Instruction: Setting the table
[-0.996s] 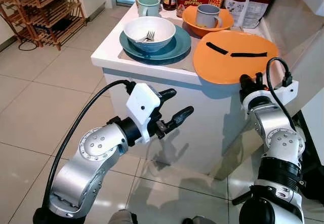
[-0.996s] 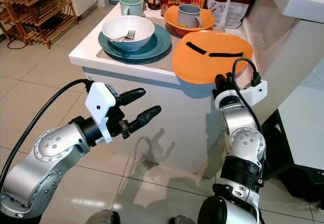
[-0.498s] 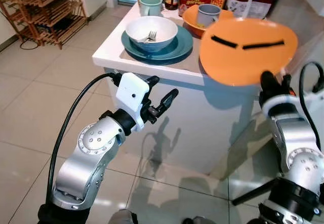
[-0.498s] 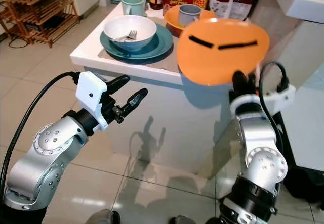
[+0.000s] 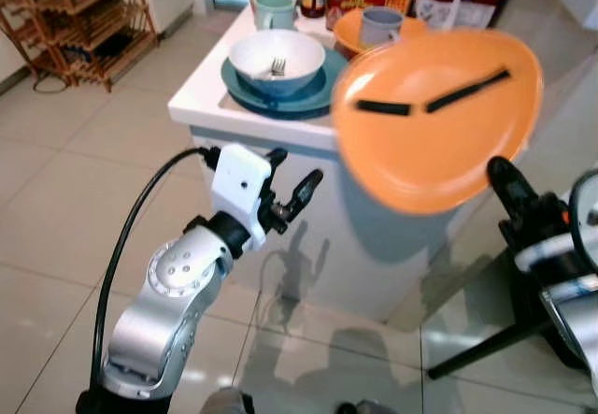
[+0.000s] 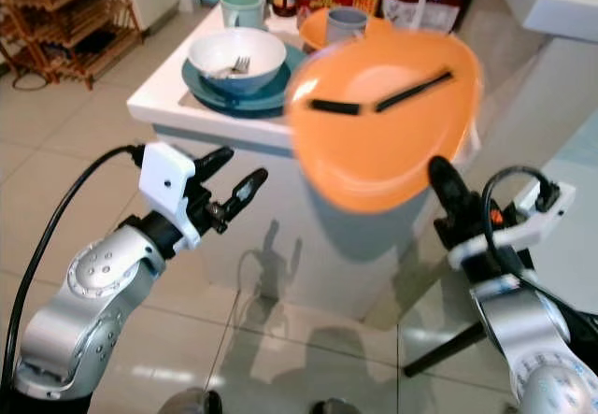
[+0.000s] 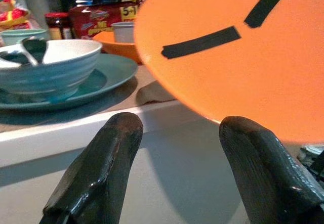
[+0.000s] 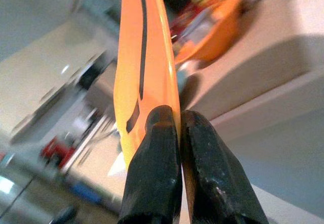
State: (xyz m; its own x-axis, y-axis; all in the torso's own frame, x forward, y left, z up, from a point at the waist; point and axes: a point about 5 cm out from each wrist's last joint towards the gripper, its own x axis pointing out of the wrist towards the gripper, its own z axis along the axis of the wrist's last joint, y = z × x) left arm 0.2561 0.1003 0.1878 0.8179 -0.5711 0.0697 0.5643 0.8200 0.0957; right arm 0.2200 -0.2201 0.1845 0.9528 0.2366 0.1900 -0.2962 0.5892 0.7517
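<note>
A large orange plate (image 5: 437, 124) with two black strips on it hangs in the air in front of the white counter (image 5: 201, 96), tilted toward me. My right gripper (image 5: 500, 173) is shut on its lower right rim; the right wrist view shows the rim (image 8: 152, 72) pinched edge-on between both fingers. My left gripper (image 5: 291, 178) stands open below the counter's front edge, to the left of the plate, holding nothing. In the left wrist view the plate (image 7: 243, 57) hangs just beyond the open fingers (image 7: 101, 173).
On the counter stand a white bowl (image 5: 276, 59) with a fork on a teal plate (image 5: 322, 87), an orange bowl holding a grey mug (image 5: 378, 26), a pale green mug (image 5: 274, 9), and jars and food packets behind. A wooden rack (image 5: 75, 12) stands far left on the tiled floor.
My right gripper has lifted the orange plate off the counter and carried it toward me and to the left, tilting it. The left gripper has risen slightly toward the counter.
</note>
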